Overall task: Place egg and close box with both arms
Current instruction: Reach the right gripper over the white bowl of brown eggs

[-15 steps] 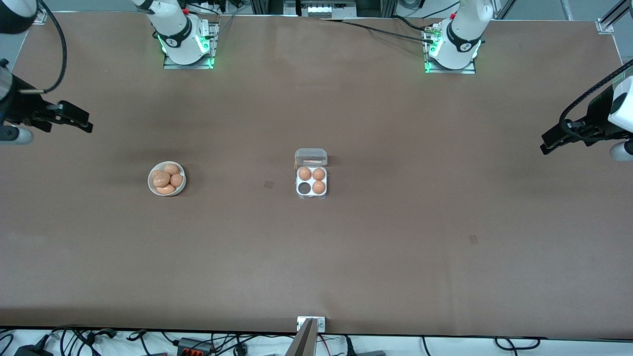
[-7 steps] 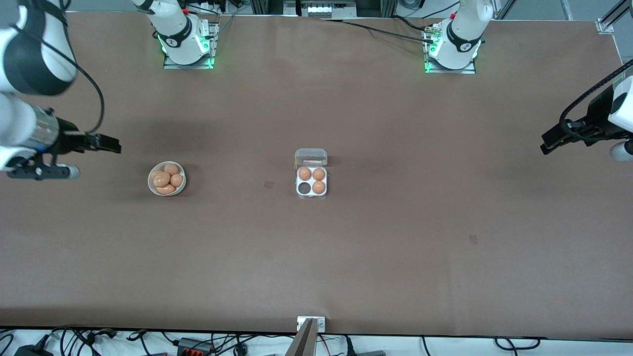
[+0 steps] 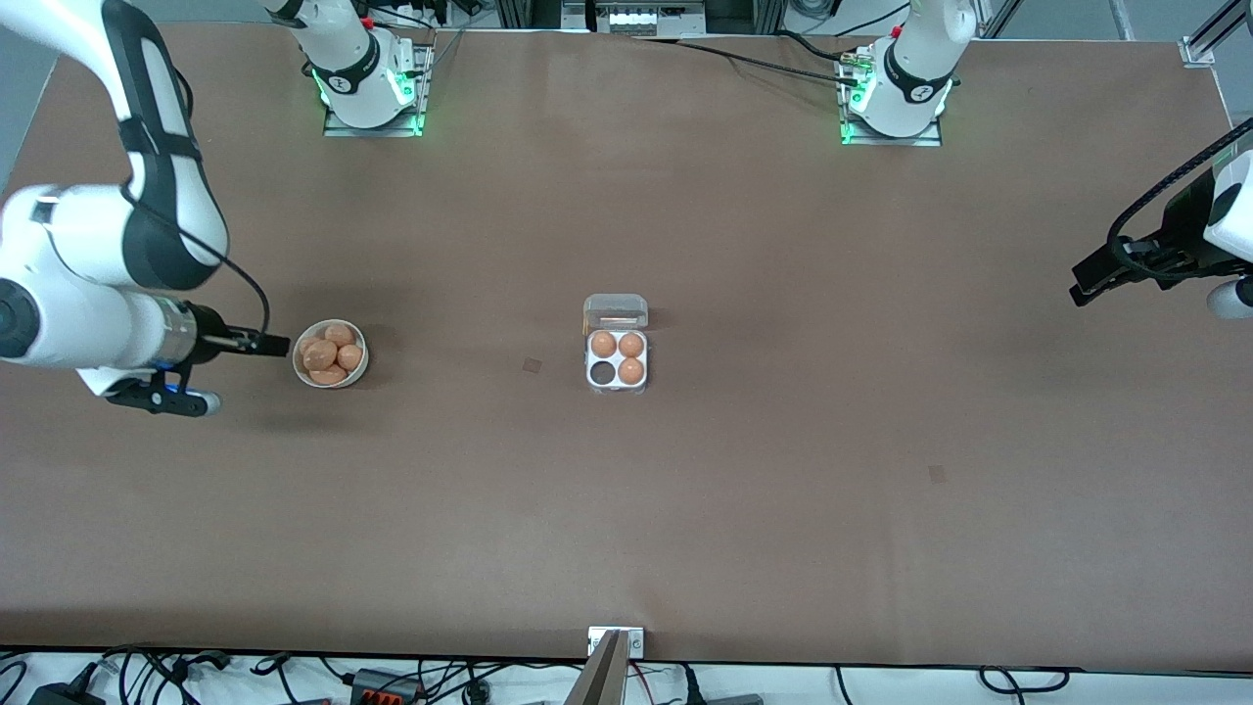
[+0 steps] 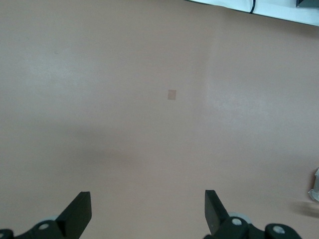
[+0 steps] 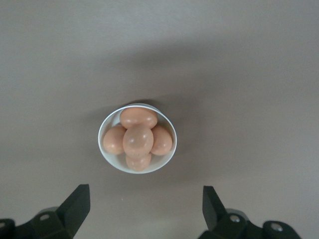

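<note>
The box (image 3: 617, 374) is a white four-cell tray at mid-table with its clear lid (image 3: 616, 311) open. It holds three eggs, and one cell (image 3: 601, 373) is empty. A white bowl (image 3: 363, 364) of several brown eggs (image 3: 321, 354) stands toward the right arm's end of the table. My right gripper (image 3: 274, 344) is open and empty, still well above the table near the bowl. The right wrist view shows the bowl (image 5: 112, 158) and its eggs (image 5: 138, 139) ahead of the open right gripper (image 5: 144, 194). My left gripper (image 3: 1082, 291) waits open and empty over bare table (image 4: 148, 199) at the left arm's end.
Small square patches mark the brown table (image 3: 532, 365) (image 3: 937, 474), and one of them shows in the left wrist view (image 4: 172, 94). A metal bracket (image 3: 616, 641) sits at the table edge nearest the front camera, with cables below it.
My right arm has swung in from its end of the table, and its gripper has moved down toward the bowl. The left arm, the box and the bowl have not moved.
</note>
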Robot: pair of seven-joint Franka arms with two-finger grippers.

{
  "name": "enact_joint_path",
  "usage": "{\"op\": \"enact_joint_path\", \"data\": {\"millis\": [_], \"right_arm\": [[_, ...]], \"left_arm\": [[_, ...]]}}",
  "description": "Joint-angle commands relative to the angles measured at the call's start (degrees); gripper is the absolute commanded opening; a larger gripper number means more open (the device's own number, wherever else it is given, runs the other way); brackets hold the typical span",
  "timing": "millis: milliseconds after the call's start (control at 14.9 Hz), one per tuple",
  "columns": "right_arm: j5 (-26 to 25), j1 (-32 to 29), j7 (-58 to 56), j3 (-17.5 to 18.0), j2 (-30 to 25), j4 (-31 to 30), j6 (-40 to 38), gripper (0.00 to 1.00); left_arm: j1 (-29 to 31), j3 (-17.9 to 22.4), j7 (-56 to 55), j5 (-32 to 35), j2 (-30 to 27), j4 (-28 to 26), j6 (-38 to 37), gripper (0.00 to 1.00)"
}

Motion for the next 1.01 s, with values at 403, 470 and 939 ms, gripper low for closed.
{"op": "enact_joint_path", "data": {"millis": [403,470,939], "right_arm": [[16.4,-4.6,6.8,0.0,8.1,0.0,0.6,1.00],[18.0,-4.9,6.7,0.0,8.7,0.0,0.8,1.00],[22.9,-7.3,6.2,0.0,12.9,1.6,0.8,1.00]], "left_arm": [[0.2,-0.2,-0.5,-0.6,0.0,1.0,-0.5,1.00],[0.2,-0.2,-0.5,-0.6,0.0,0.9,-0.5,1.00],[0.2,-0.2,-0.5,-0.6,0.0,1.0,-0.5,1.00]]}}
